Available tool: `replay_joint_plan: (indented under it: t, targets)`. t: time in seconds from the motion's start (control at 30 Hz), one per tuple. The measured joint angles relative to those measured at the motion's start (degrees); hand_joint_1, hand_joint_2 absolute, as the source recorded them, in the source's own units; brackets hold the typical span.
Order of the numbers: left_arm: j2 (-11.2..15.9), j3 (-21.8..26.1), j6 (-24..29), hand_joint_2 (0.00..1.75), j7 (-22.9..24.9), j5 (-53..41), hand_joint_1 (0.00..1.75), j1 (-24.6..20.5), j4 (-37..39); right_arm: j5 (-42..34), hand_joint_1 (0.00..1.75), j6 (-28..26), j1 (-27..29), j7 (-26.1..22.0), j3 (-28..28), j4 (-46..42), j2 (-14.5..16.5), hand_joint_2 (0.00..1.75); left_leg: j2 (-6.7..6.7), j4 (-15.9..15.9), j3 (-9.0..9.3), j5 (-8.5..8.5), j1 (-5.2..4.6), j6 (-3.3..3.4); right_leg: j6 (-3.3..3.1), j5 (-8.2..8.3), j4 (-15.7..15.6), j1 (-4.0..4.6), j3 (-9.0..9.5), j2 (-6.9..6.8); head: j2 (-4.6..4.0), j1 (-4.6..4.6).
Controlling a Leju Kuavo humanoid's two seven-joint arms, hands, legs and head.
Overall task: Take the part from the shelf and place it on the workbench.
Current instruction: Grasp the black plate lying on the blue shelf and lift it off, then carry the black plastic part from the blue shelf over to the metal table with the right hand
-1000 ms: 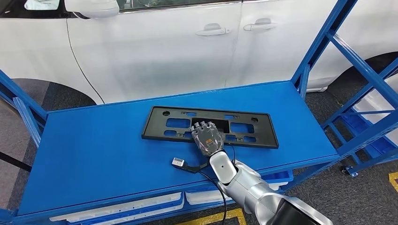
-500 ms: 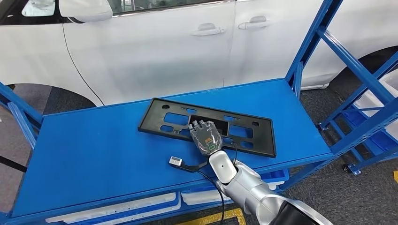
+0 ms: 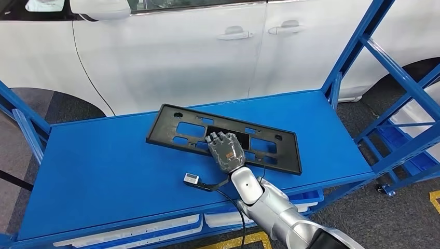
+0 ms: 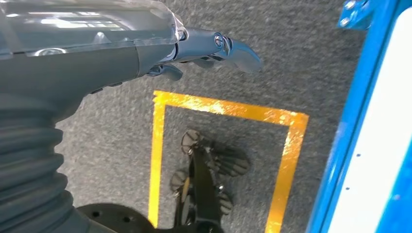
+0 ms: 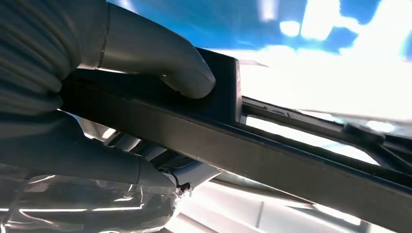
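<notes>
White car [image 3: 207, 46] fills the far background of the head view, two door handles visible, side mirror at the upper left corner.

Blue shelf frame [image 3: 358, 52]: slanted uprights on the right, more blue rails at the far right and left edges. Its flat blue shelf top [image 3: 104, 166] spans the middle of the head view. White trays sit on the level below, seen along the near edge.

Grey carpet floor with a yellow taped rectangle [image 4: 160, 145] in the left wrist view.

Part: a long black plastic plate [image 3: 223, 137] with rectangular cut-outs and small holes (looks like a licence plate holder). It sits over the shelf top, near its middle, skewed so the left end points away from the robot. Whether it lies fully flat or is partly raised I cannot tell from the head view.

Right hand [image 3: 227, 150] is on the plate's near long edge, around the middle. In the right wrist view the thumb [image 5: 180, 68] presses on one face of the plate edge [image 5: 291, 165] and the fingers curl under the opposite face, so the plate is pinched between them.

Left hand [image 4: 145, 48] hangs above the floor, holding nothing; fingers [image 4: 238, 48] extended and slightly apart.

Small item: the right wrist camera, white on a black bracket, is fixed just beside the right wrist.
</notes>
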Motion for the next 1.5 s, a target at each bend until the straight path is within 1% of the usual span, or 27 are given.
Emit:
replay_joint_plan:
  t: [0.07, 0.1, 0.13, 0.17, 0.2, 0.27, 0.33, 0.37, 0.47, 0.5, 0.57, 0.6, 0.63, 0.67, 0.73, 0.8, 0.83, 0.97, 1.03, 1.1, 1.13, 1.17, 1.2, 1.27, 1.33, 1.43, 1.5]
  targets:
    - [0.0, 0.08, -1.39, 1.75, -1.52, 0.0, 0.0, 0.05, 0.0, -8.41, 1.75, -0.03, 3.67, -13.41, -5.09, -7.88, -0.04, 1.75, -0.01, 0.03, -0.06, -0.06, -0.04, 0.26, 0.39, -3.42, 7.38, -0.18, -3.59, -0.03, 0.0, 0.0]
    - [0.01, 0.37, -2.53, 1.75, -2.78, 0.0, 0.0, 0.08, 0.0, -15.21, 1.75, -0.04, 5.49, -22.61, -8.38, -11.7, 0.32, 1.75, -0.02, 0.05, -0.06, -0.1, -0.07, 0.31, 0.47, -4.24, 10.28, -0.27, -5.11, -0.04, 0.0, 0.0]
    - [0.01, 0.9, -3.66, 1.75, -4.32, 0.0, 0.0, 0.1, 0.0, -24.07, 1.75, 0.06, 6.98, -32.08, -11.69, -15.23, 0.78, 1.75, -0.05, 0.07, -0.03, -0.15, -0.1, 0.37, 0.46, -3.98, 11.32, -0.32, -5.74, -0.05, 0.0, 0.0]
    - [0.02, 1.57, -4.56, 1.75, -5.82, 0.0, 0.0, 0.1, 0.0, -34.77, 1.75, 0.54, 8.16, -40.24, -14.54, -18.77, 1.12, 1.75, -0.16, 0.09, 0.06, -0.19, -0.12, 0.38, 0.34, -2.64, 10.1, -0.34, -5.26, -0.06, 0.0, 0.0]
    - [0.02, 2.26, -5.2, 1.75, -7.08, 0.0, 0.0, 0.06, 0.0, -46.21, 1.75, 1.41, 8.94, -46.59, -16.78, -22.5, 1.16, 1.75, -0.33, 0.09, 0.21, -0.24, -0.17, 0.35, 0.06, -0.64, 6.84, -0.29, -3.72, -0.07, 0.0, 0.0]
    - [-0.07, 3.3, -5.21, 1.75, -8.38, 0.0, 0.0, 0.1, -0.01, -70.5, 1.75, 6.21, 9.72, -52.13, -17.81, -32.18, -0.43, 1.75, -0.71, 0.09, 0.45, -0.39, -0.32, 0.17, -0.78, 2.55, -0.99, 0.0, 0.05, -0.18, 0.0, 0.01]
    - [-0.16, 4.23, -3.52, 1.75, -8.82, 0.0, 0.0, 0.43, -0.01, -88.27, 1.75, 15.13, 10.38, -53.4, -17.13, -44.02, -2.87, 1.75, -0.76, 0.07, 0.36, -0.53, -0.39, -0.37, -1.33, 3.39, -4.45, 0.3, 1.46, -0.22, 0.0, 0.0]
    - [-0.18, 4.67, -2.33, 1.75, -8.91, 0.0, 0.0, 0.6, 0.0, -92.46, 1.75, 19.75, 10.65, -53.57, -17.01, -49.51, -3.74, 1.75, -0.64, -0.05, 0.34, -0.55, -0.44, -0.75, -1.45, 3.47, -4.59, 0.36, 1.35, -0.12, 0.0, 0.0]
    - [-0.01, 5.58, -0.42, 1.75, -9.17, 0.0, 0.0, 0.61, 0.0, -94.1, 1.75, 26.99, 10.96, -53.66, -16.98, -60.15, -4.63, 1.75, -0.19, 0.68, 0.39, -1.63, -0.57, -1.63, -2.04, 4.03, -5.93, -0.2, 2.1, -0.01, 0.0, -0.01]
    - [0.07, 5.75, -0.31, 1.75, -9.25, 0.0, 0.0, 0.53, 0.0, -93.9, 1.75, 27.51, 11.08, -53.71, -16.96, -62.06, -4.78, 1.75, -0.11, 2.8, -0.39, -3.05, -0.56, -1.8, -2.25, 4.14, -6.34, -0.37, 2.5, -0.18, 0.0, -0.01]
    - [0.1, 5.97, -0.25, 1.75, -9.3, 0.0, 0.0, 0.5, 0.0, -93.72, 1.75, 28.05, 11.52, -53.77, -16.95, -65.0, -5.12, 1.75, -0.03, 10.11, -3.6, -6.81, -0.37, -2.13, -2.57, 4.07, -6.46, -0.26, 2.75, -0.43, 0.0, -0.01]
    - [0.09, 6.05, -0.23, 1.75, -9.3, 0.0, 0.0, 0.57, 0.0, -93.72, 1.75, 28.15, 11.82, -53.77, -16.95, -66.12, -5.32, 1.75, -0.01, 13.62, -5.26, -8.11, -0.34, -2.3, -2.65, 4.02, -6.37, -0.19, 2.7, -0.47, 0.0, -0.01]
    - [0.09, 6.13, -0.2, 1.75, -9.32, 0.0, 0.0, 0.65, 0.0, -93.72, 1.75, 28.27, 12.11, -53.77, -16.95, -67.1, -5.51, 1.75, -0.01, 15.43, -6.15, -8.36, -0.32, -2.43, -2.69, 3.96, -6.24, -0.12, 2.64, -0.46, 0.0, -0.01]
    - [0.09, 6.19, 0.0, 1.75, -9.52, 0.0, 0.0, 0.7, 0.0, -93.78, 1.75, 28.55, 12.33, -53.77, -16.96, -67.92, -5.66, 1.75, -0.01, 15.02, -5.96, -7.48, -0.31, -2.49, -2.68, 3.89, -6.06, -0.09, 2.58, -0.41, 0.0, -0.01]
    - [0.1, 6.22, 1.59, 1.75, -10.71, 0.0, 0.0, 0.58, 0.0, -94.86, 1.75, 30.39, 12.52, -53.75, -16.97, -69.26, -5.89, 1.75, 0.02, 7.92, -2.49, -3.6, -0.31, -2.33, -2.52, 3.58, -5.54, -0.07, 2.55, -0.29, 0.0, -0.01]
    - [0.08, 6.15, 3.98, 1.75, -12.3, -0.02, 0.0, 0.33, 0.0, -97.37, 1.75, 34.02, 12.56, -53.46, -16.98, -70.28, -6.06, 1.75, 0.02, 1.28, 0.75, -1.31, -0.5, -1.81, -2.13, 3.26, -4.98, 0.13, 2.41, -0.15, 0.0, 0.0]
    - [0.07, 6.03, 4.51, 1.75, -12.98, -0.04, 0.0, 0.26, 0.0, -99.27, 1.75, 36.62, 12.57, -52.91, -16.98, -70.69, -6.13, 1.75, 0.0, -0.02, 1.33, -1.13, -0.62, -1.48, -1.89, 3.22, -4.82, 0.2, 2.3, -0.1, 0.0, 0.0]
    - [-0.03, 5.7, 2.23, 1.75, -14.5, -0.06, 0.0, 0.28, -0.01, -106.78, 1.75, 47.88, 12.62, -49.19, -17.0, -71.1, -6.34, 1.75, -0.02, -0.61, 1.32, -0.57, -0.45, -0.16, -0.7, 2.74, -4.22, 0.17, 1.91, -0.01, 0.0, 0.0]
    - [-0.14, 5.71, 1.26, 1.75, -14.31, -0.04, 0.0, 0.24, -0.02, -108.99, 1.75, 52.5, 12.66, -47.4, -16.98, -70.84, -6.4, 1.75, 0.05, -0.9, 1.25, -0.14, -0.2, 0.37, -0.05, -0.24, 0.17, -0.02, -0.01, -0.02, 0.0, 0.0]
    - [-0.21, 5.71, 0.89, 1.75, -13.57, -0.02, 0.0, 0.26, -0.01, -111.09, 1.75, 56.45, 12.71, -45.12, -16.91, -70.21, -6.4, 1.75, 0.11, -0.8, 0.91, 0.11, -0.21, 0.46, 0.47, -4.27, 8.12, -0.32, -3.6, -0.05, 0.0, 0.0]
    - [-0.26, 5.7, 0.8, 1.75, -13.16, -0.01, 0.0, 0.3, 0.0, -112.41, 1.75, 58.13, 12.73, -43.7, -16.85, -69.78, -6.4, 1.75, 0.13, -0.71, 0.71, 0.21, -0.2, 0.45, 0.65, -5.37, 11.16, -0.49, -4.92, -0.06, 0.0, 0.0]
    - [-0.3, 5.7, 0.74, 1.75, -12.79, -0.01, 0.0, 0.33, 0.0, -113.82, 1.75, 59.57, 12.74, -42.22, -16.78, -69.29, -6.4, 1.75, 0.12, -0.59, 0.53, 0.25, -0.18, 0.41, 0.76, -5.27, 12.1, -0.65, -5.22, -0.09, 0.0, 0.0]
    - [-0.34, 5.7, 0.7, 1.75, -12.56, 0.0, 0.0, 0.35, -0.01, -115.1, 1.75, 60.6, 12.73, -40.92, -16.68, -68.8, -6.4, 1.75, 0.08, -0.45, 0.39, 0.28, -0.15, 0.36, 0.79, -4.06, 10.56, -0.79, -4.27, -0.12, 0.0, 0.0]
    - [-0.43, 5.7, 0.6, 1.75, -12.34, 0.0, 0.0, 0.36, -0.01, -116.51, 1.75, 61.98, 12.69, -39.3, -16.48, -67.94, -6.4, 1.75, -0.02, -0.16, 0.21, 0.3, -0.09, 0.13, 0.63, -0.46, 2.55, -0.98, 0.07, -0.15, 0.0, 0.0]
    - [-0.47, 5.69, 0.42, 1.75, -12.21, 0.0, 0.0, 0.35, -0.01, -115.95, 1.75, 63.09, 12.79, -39.16, -16.3, -67.36, -6.4, 1.75, -0.12, 0.1, -0.1, 0.44, -0.24, -0.5, 0.18, 1.62, -3.38, -0.79, 2.96, -0.09, 0.0, 0.0]
    - [-0.53, 5.6, -0.11, 1.75, -11.4, 0.0, 0.0, 0.46, 0.0, -112.55, 1.75, 64.77, 13.94, -40.81, -16.2, -66.89, -6.4, 1.75, -0.19, -0.13, -0.5, 1.0, -0.33, -1.74, -0.88, 2.44, -4.37, -0.52, 2.78, 0.0, 0.0, -0.01]
    - [-0.66, 5.54, -0.4, 1.75, -10.17, 0.0, 0.0, 0.51, 0.0, -110.2, 1.75, 65.52, 15.17, -42.31, -16.18, -66.65, -6.3, 1.75, -0.12, 1.09, -1.14, -0.49, -0.2, -2.3, -1.87, 3.29, -4.95, -0.68, 2.38, -0.22, 0.0, -0.01]
